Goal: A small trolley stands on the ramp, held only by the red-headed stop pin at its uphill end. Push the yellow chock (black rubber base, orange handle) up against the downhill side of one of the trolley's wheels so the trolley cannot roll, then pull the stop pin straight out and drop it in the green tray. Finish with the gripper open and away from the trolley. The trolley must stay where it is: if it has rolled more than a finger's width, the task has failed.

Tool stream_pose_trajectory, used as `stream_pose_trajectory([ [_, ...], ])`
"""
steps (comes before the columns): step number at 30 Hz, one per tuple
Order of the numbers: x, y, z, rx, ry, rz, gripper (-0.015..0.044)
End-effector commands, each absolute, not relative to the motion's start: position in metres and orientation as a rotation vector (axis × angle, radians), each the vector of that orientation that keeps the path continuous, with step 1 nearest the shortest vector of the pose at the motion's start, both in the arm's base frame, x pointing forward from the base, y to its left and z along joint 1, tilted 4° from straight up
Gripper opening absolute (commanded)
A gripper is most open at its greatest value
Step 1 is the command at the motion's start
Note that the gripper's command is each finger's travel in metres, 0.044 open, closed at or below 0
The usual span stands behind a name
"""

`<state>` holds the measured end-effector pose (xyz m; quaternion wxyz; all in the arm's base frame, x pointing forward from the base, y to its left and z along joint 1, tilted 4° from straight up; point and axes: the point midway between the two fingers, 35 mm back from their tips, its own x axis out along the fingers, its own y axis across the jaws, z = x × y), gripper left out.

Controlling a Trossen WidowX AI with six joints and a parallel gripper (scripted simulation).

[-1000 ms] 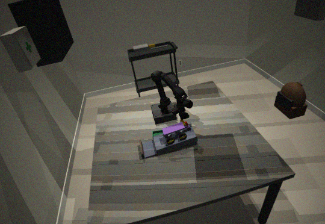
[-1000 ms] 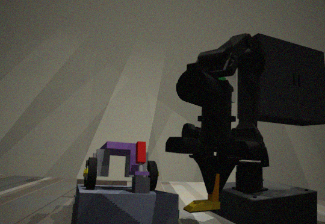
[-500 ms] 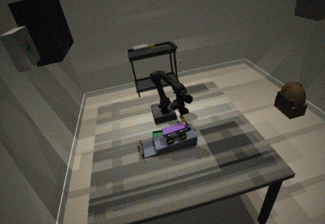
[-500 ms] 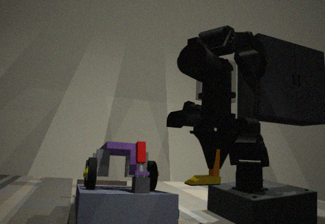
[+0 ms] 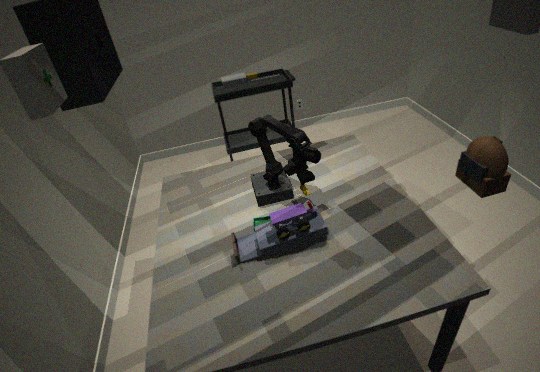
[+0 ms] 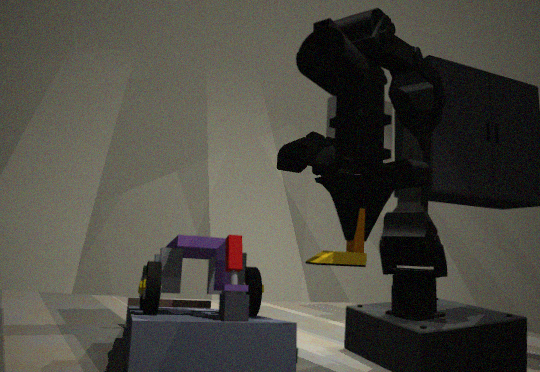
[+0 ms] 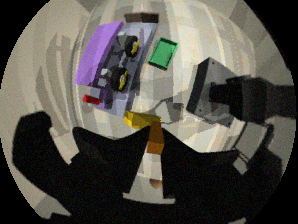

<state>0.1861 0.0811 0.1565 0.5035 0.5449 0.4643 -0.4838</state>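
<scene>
Nearby — green tray (image 5: 261,223) (image 7: 163,53), nothing in it, beside the ramp (image 5: 250,247) (image 6: 212,343) (image 7: 131,95).

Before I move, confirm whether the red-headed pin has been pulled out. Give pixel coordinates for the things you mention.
No, the red-headed pin (image 5: 310,205) (image 6: 234,252) (image 7: 91,100) stands in its grey block (image 6: 234,306) beside the purple trolley (image 5: 288,214) (image 6: 201,242) (image 7: 100,52).

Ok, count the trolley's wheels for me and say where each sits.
4 on the trolley: tray side, an uphill wheel and a downhill wheel; opposite side, another uphill wheel and another downhill wheel. No view shows all together.
</scene>
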Motion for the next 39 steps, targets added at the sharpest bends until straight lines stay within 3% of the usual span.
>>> stream_pose_trajectory([
  [1, 0.1868, 0.0824, 0.1587, 1.319, 1.124, -1.174, 0.0000],
  [39, 0.1868, 0.0825, 0.1588, 0.379, 1.451, -0.314, 0.0000],
])
